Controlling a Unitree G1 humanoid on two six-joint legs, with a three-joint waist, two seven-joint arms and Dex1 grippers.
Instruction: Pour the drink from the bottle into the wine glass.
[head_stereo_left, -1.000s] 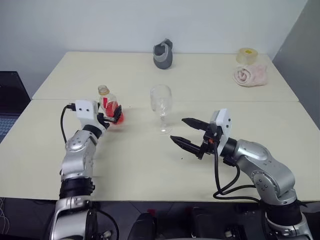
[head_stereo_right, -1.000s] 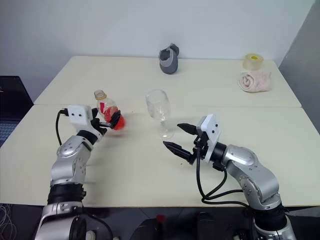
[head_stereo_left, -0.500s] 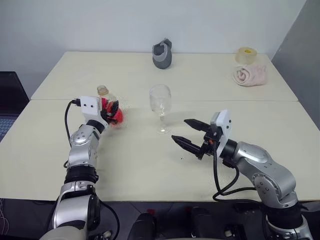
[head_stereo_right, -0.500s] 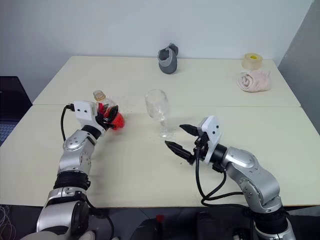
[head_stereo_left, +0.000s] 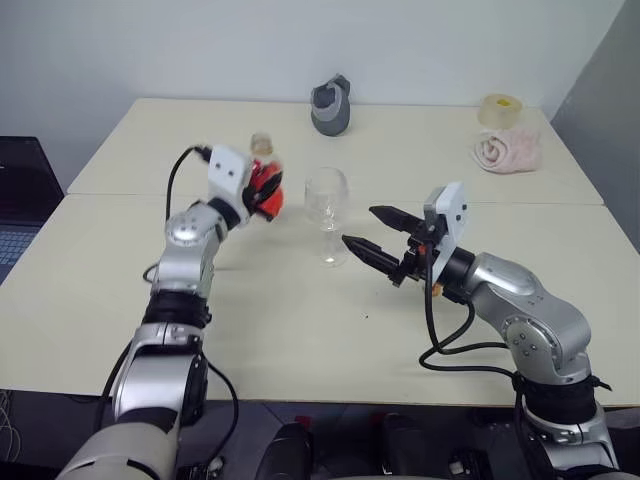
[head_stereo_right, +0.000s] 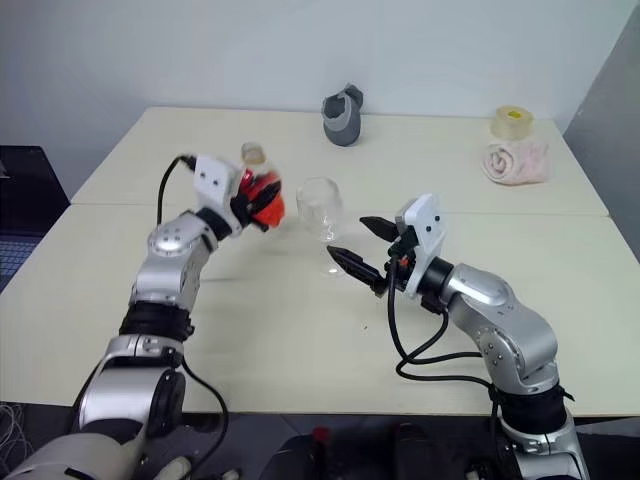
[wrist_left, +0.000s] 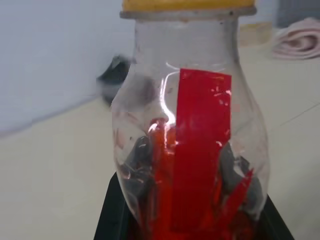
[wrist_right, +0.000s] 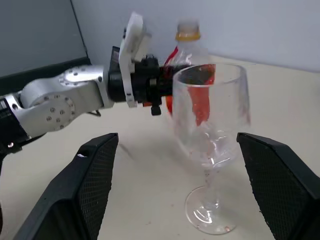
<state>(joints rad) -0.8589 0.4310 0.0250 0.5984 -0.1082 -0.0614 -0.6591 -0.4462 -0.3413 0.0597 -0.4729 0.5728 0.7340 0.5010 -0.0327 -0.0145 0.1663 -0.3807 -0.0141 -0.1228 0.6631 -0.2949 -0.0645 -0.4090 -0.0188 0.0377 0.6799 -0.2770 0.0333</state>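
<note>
Cream table (head_stereo_left: 300, 330): left gripper (head_stereo_left: 262, 195) clamps the bottle (head_stereo_left: 264, 180) aloft beside the wine glass (head_stereo_left: 326, 205); right gripper (head_stereo_left: 372, 232), spread wide, should steady the stem before tilting.

You get bright, even light from overhead, and the counter (head_stereo_left: 300, 320) takes only soft, short shadows. Around the wine glass (head_stereo_left: 326, 205) the head views stay sharp, with a pale glint on its bowl and a faint shadow at its foot. In the left wrist view the bottle (wrist_left: 192, 130) shows white glare streaks down its shoulder, and everything behind it is soft and out of focus. In the right wrist view the glass is slightly smeared, and the bottle beyond it looks hazy.
</note>
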